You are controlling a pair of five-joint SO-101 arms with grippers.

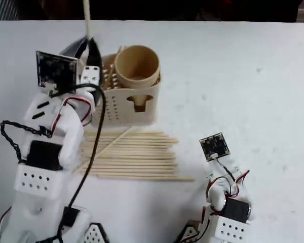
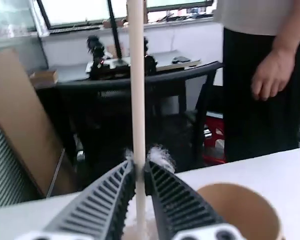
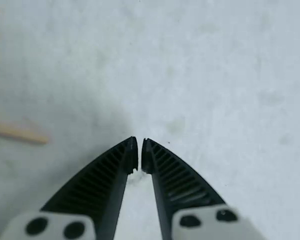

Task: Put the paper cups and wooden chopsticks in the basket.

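My left gripper [image 1: 89, 46] [image 2: 139, 169] is shut on one wooden chopstick [image 1: 86, 17] [image 2: 136, 90], which stands upright at the left side of the beige basket [image 1: 122, 106]. A tan paper cup [image 1: 137, 63] [image 2: 240, 210] sits inside the basket. Several more chopsticks [image 1: 134, 154] lie in a flat pile on the table in front of the basket. My right gripper [image 3: 139, 145] is shut on nothing, low over bare table to the right of the pile, and a chopstick end [image 3: 17, 132] lies off to its side.
The white table [image 1: 243, 76] stretches bare to the right of the basket. The left arm's black cable [image 1: 93, 147] hangs across the left end of the chopstick pile. The right arm's body [image 1: 228, 202] stands near the front edge.
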